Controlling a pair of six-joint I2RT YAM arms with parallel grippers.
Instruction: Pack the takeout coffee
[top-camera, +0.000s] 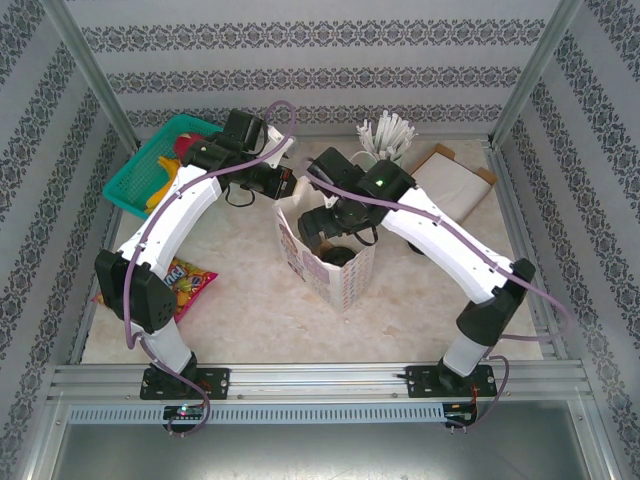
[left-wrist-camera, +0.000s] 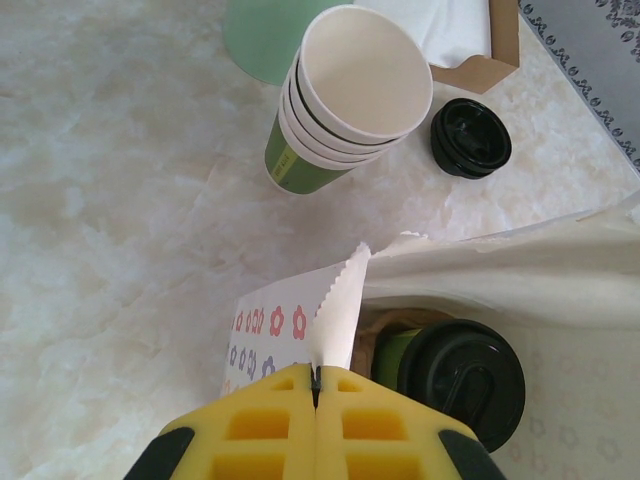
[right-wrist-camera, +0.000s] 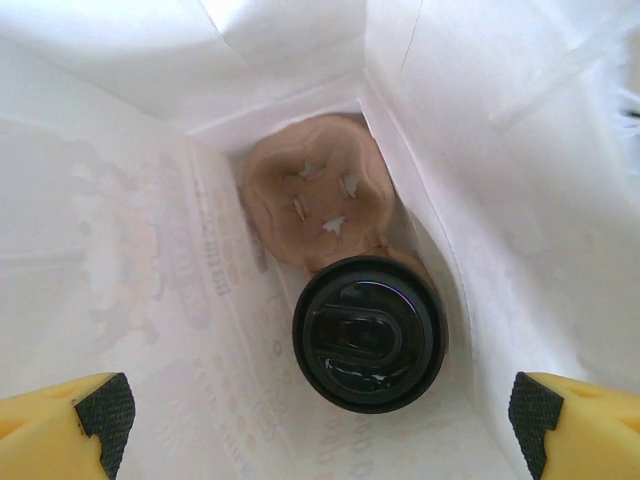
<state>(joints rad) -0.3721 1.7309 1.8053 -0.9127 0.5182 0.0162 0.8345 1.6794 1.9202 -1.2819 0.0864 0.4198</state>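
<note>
- The right gripper (right-wrist-camera: 320, 415) hangs inside the paper bag (right-wrist-camera: 130, 250), jaws spread wide, nothing between them.
- The takeout coffee (right-wrist-camera: 368, 333) stands upright below it, seated in the brown pulp tray (right-wrist-camera: 310, 195) on the bag's floor.
- The left gripper (left-wrist-camera: 315, 385) is pinched tight on the bag's rim.
- The cup looks placed, so the right arm should lift straight up, fingers clear of the lid and walls, with the left steadying the rim.
- Outside, a stack of lidless cups (left-wrist-camera: 340, 110) and a spare black lid (left-wrist-camera: 470, 137) stand near.
</note>
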